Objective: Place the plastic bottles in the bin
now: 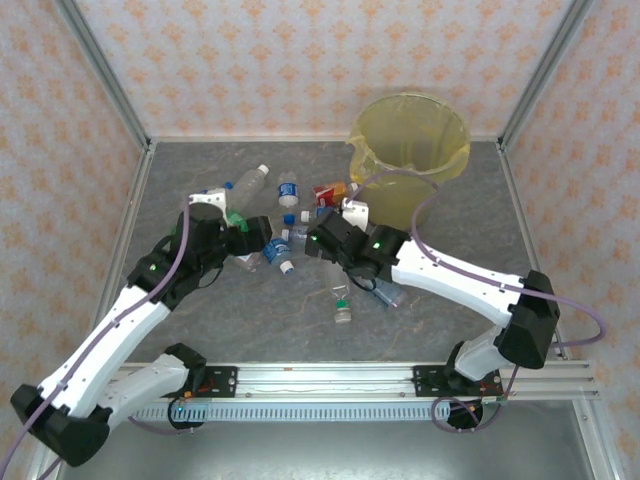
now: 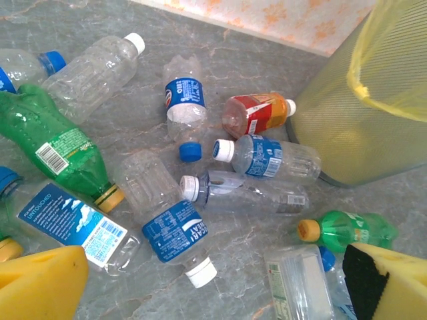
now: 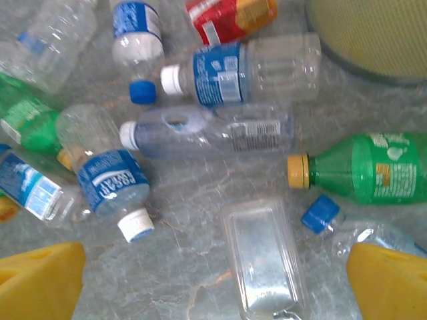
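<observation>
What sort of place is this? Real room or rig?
Probably a staged lab test cell: wallpaper-print panels in a metal frame box in the table, a mounting rail spans its near edge, plastic bottles lie scattered beside a bin.

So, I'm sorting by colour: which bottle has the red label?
The red-orange labelled bottle, lying on its side with its cap towards the bin. Every other bottle around it is either clear with a blue label or green.
</observation>
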